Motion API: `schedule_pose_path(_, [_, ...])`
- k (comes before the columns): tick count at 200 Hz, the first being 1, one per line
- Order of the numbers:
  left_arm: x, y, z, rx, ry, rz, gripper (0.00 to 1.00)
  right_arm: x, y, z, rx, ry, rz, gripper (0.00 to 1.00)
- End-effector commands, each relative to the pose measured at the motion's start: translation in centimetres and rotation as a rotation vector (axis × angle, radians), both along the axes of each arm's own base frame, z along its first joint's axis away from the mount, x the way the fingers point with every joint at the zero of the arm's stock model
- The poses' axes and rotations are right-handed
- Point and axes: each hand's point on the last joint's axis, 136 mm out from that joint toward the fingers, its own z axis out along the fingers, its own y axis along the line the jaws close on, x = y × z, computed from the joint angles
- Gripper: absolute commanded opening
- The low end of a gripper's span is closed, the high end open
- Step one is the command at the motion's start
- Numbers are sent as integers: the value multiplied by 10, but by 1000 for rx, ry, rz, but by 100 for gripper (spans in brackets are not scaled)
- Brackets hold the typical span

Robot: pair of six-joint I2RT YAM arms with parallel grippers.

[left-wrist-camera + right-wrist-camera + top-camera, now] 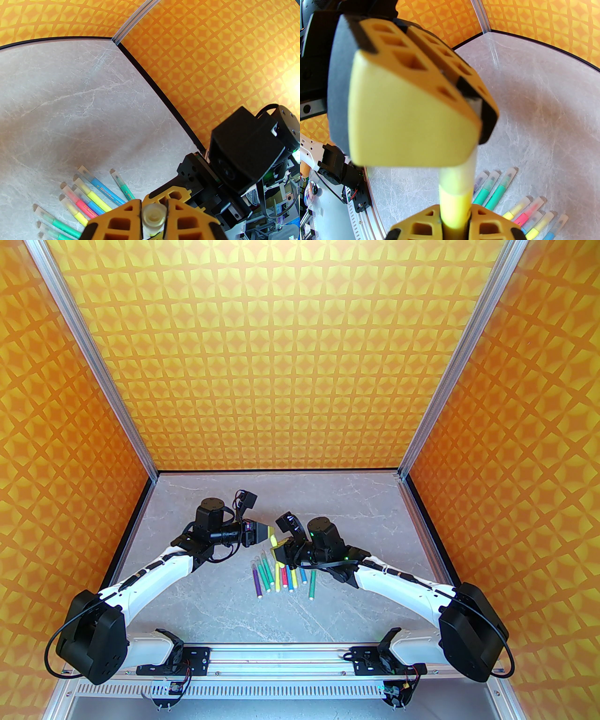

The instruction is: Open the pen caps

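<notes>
Clamping pen cap (153, 216), marker (453, 206), off table (328, 502) edges

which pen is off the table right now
The yellow pen: left gripper clamps its clear cap, right gripper its barrel. The others lie on the table.

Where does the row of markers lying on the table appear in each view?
Top external: the row of markers lies just below the centre.
Left wrist: lower left corner, fanned out.
Right wrist: lower right corner.
Shared landmark: the yellow marker above the row, its cap in the left gripper, its barrel in the right gripper.
</notes>
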Motion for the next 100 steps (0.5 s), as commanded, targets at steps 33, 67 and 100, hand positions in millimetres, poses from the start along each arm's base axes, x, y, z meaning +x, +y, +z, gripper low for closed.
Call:
schedule_pose_path(33, [47, 28, 38, -71, -49, 184, 0, -23, -17, -42, -103, 71, 37, 0])
schedule_pose_path(67, [64, 42, 34, -76, -21, 272, 0, -27, -20, -45, -99, 75, 34, 0])
schedule_pose_path(100, [70, 52, 28, -61, -3, 306, 0, -22, -25, -44, -103, 61, -13, 0])
